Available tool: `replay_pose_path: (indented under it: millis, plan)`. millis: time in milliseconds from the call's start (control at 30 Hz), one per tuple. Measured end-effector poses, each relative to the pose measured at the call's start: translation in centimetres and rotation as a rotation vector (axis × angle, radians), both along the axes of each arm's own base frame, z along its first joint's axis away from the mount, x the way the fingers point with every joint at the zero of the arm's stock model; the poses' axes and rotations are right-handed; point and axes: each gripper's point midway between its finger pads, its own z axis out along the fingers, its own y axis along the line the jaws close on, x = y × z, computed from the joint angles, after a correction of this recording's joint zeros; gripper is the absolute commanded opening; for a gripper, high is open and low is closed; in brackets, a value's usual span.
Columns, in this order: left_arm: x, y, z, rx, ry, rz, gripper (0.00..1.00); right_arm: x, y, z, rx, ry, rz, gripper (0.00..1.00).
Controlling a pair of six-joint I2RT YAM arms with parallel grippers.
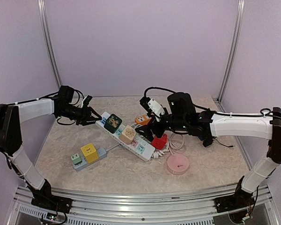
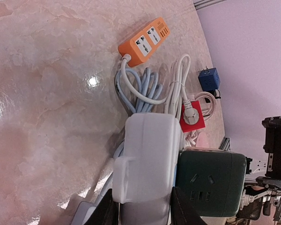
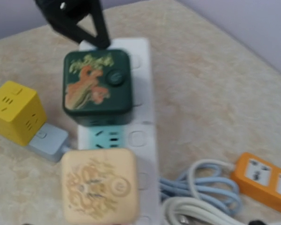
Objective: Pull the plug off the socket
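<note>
Probably rigid, smooth and tightly seated, the cream cube plug (image 1: 128, 134) wants pinching on flat sides; left gripper (image 1: 92, 116) clamps the power strip (image 1: 140, 148), right gripper (image 1: 153, 132) gapes.

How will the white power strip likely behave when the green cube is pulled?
The white power strip looks like stiff plastic, so it probably won't bend. Seemingly light, it may lift with the green cube; the left gripper clamped on its end should steady it.
</note>
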Motion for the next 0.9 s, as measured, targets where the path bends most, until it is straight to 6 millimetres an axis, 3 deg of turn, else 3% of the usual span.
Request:
replay_pose_path:
  millis: [267,633,900]
  plan:
    - [0.0,-0.2,0.2,0.002,-0.010,-0.004,0.08,0.0,3.5,-4.0,-0.063,0.028,0.049,0.99]
    - [-0.1,-0.2,0.2,0.002,-0.010,-0.004,0.08,0.6,6.4,-6.3,-0.111,0.011,0.062,0.99]
    - [-0.1,-0.2,0.2,0.002,-0.010,-0.004,0.08,1.0,7.3,-7.8,-0.146,0.019,0.057,0.96]
